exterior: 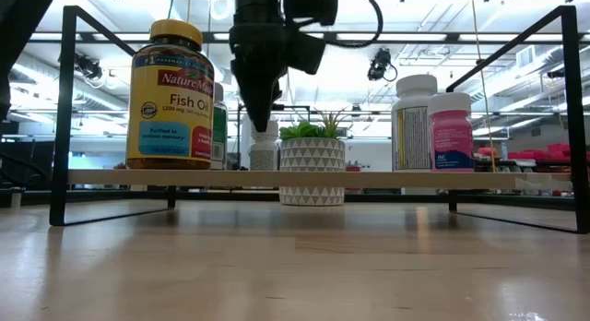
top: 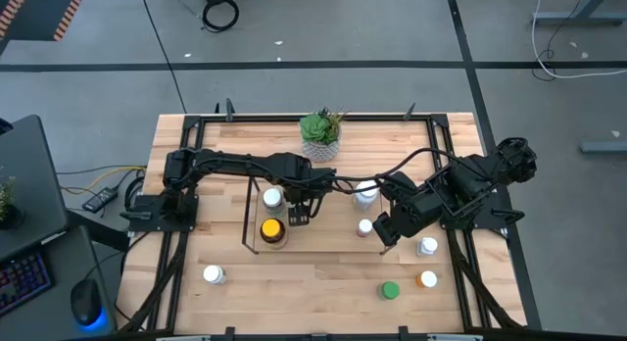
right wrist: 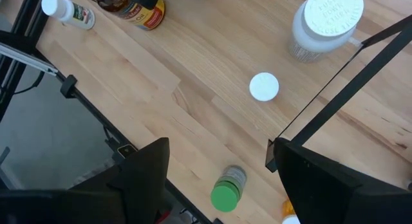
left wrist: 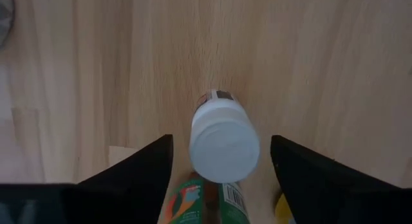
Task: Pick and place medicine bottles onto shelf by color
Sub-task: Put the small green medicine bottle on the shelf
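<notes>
The wire shelf (exterior: 369, 178) stands mid-table with a wooden floor. On it stand an amber yellow-capped bottle (exterior: 171, 95), a large white bottle (exterior: 415, 123) and a pinkish bottle (exterior: 452, 132). My left gripper (left wrist: 222, 143) is open, pointing down over a small white-capped bottle (left wrist: 224, 143) that stands upright on the shelf floor (exterior: 264, 150). The fingers stand on either side of its cap, apart from it. My right gripper (right wrist: 219, 147) is open and empty above the table right of the shelf (top: 384, 238). A green-capped bottle (right wrist: 225, 192) stands upright on the table.
A potted plant (top: 321, 135) stands at the far edge. Loose bottles are on the table: white ones (top: 213, 274) (top: 427, 246) (top: 364, 226) and an orange one (top: 428, 279) with a white cap. A green-labelled bottle (left wrist: 206, 201) stands close beside the small white one.
</notes>
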